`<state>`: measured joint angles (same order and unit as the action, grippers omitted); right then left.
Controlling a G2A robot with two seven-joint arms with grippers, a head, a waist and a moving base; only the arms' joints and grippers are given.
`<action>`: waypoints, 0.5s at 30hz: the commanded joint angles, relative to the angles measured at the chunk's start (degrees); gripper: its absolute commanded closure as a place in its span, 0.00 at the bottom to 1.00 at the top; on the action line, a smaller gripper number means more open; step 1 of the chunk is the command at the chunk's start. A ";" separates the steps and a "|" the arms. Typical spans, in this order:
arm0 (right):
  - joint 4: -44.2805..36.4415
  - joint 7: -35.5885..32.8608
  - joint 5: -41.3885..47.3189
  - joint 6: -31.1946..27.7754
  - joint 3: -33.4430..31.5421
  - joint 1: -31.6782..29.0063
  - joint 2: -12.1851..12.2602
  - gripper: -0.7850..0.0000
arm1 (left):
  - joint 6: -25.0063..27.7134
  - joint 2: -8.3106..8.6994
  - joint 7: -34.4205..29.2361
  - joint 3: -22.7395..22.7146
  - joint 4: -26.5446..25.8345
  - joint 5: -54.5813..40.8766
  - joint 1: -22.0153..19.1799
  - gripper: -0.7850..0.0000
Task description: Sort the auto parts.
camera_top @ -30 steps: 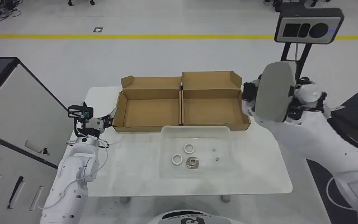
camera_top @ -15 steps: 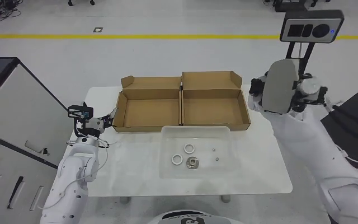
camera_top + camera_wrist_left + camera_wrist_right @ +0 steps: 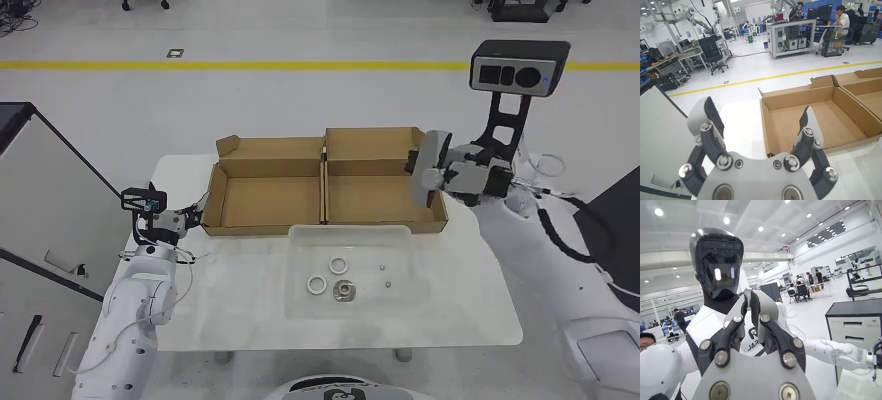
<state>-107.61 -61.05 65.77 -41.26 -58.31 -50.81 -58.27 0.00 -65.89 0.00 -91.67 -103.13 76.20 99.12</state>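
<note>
Bright, even overhead light; bowed edges

Matt cardboard boxes (image 3: 270, 200), translucent plastic tray (image 3: 350, 229); shiny threaded metal bolt (image 3: 748, 300)

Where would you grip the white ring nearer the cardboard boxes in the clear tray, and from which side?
Likely from straight above: the ring lies flat on the floor of the tray, whose walls block a sideways approach. Pinch across its outer rim; it lies apart from the second ring.
</note>
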 commanded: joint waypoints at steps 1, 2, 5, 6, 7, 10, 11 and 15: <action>-0.34 -0.81 2.22 -0.15 -0.09 -0.57 -0.26 1.00 | 0.00 0.00 0.00 0.00 0.00 0.00 0.00 0.00; -0.36 -1.36 3.33 -0.26 -0.19 -0.86 -0.41 1.00 | 0.00 0.00 0.00 0.00 0.00 0.00 0.00 0.00; -0.77 -2.14 6.12 0.17 -0.73 -1.59 -0.90 1.00 | 0.00 0.00 0.00 0.00 0.00 0.00 0.00 0.00; -1.06 -2.30 7.08 0.32 -0.95 -1.86 -1.10 1.00 | 0.00 0.00 0.00 0.00 0.00 0.00 0.00 0.00; -1.34 -2.44 8.05 0.46 -1.19 -2.15 -1.31 1.00 | 0.00 0.00 0.00 0.00 0.00 0.00 0.00 0.00; -1.88 -3.02 10.90 1.04 -1.83 -3.02 -2.02 1.00 | 0.00 0.00 0.00 0.00 0.00 0.00 0.00 0.00; -2.17 -3.18 12.21 1.20 -2.00 -3.28 -2.31 1.00 | 0.00 0.00 0.00 0.00 0.00 0.00 0.00 0.00; -2.47 -4.38 15.51 2.40 -2.91 -3.95 -3.53 1.00 | 0.00 0.00 0.00 0.00 0.00 0.00 0.00 0.00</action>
<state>-110.08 -65.19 80.72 -39.10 -61.04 -54.66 -61.57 0.00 -65.89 0.00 -91.67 -103.13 76.20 99.12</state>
